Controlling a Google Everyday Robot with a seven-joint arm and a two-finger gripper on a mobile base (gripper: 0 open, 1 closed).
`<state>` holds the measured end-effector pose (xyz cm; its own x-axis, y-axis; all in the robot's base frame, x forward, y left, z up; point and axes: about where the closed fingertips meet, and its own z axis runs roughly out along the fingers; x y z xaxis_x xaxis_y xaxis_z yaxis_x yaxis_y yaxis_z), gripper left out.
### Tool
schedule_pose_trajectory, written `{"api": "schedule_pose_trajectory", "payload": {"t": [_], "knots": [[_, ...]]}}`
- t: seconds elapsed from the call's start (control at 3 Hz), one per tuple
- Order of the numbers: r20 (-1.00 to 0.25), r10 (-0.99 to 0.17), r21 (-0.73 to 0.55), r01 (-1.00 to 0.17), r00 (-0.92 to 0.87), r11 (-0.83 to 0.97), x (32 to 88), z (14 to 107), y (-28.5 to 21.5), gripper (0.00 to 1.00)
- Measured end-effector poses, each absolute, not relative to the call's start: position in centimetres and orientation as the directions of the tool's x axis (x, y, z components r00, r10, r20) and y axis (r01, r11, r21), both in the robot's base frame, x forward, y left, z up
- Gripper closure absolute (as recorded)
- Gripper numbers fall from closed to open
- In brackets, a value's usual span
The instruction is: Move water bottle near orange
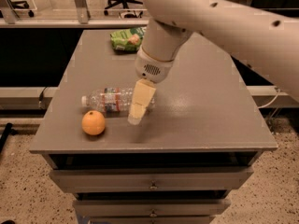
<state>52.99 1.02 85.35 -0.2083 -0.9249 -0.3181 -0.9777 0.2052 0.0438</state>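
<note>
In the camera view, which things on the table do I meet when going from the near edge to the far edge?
orange → water bottle → green snack bag. The gripper hangs in front of the bottle's right end, so it is left out of the order.

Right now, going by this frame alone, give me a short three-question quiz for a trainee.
1. True or false: the water bottle stands upright.
2. Which lies nearest the table's front edge? A green snack bag, B orange, C water bottle.
3. Fill in: the claw hangs at the bottle's end opposite its white ____.
Key: 1 false, it lies on its side; 2 B; 3 cap.
</note>
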Motion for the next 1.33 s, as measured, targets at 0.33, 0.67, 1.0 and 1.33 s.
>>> {"api": "schedule_pose_trajectory", "payload": {"t": [0.33, 0.67, 1.0, 1.33], "knots": [[-0.381, -0.900, -0.068, -0.964, -0.212, 0.256, 52.4, 88.0, -3.0, 0.00], [-0.433, -0.882, -0.153, -0.949, -0.185, 0.274, 52.3, 90.0, -6.6, 0.00], [-0.488, -0.864, -0.259, -0.925, -0.122, 0.277, 52.7, 92.2, -12.3, 0.00], [-0.480, -0.877, -0.358, -0.908, -0.024, 0.220, 53.2, 93.5, -15.9, 0.00]]}}
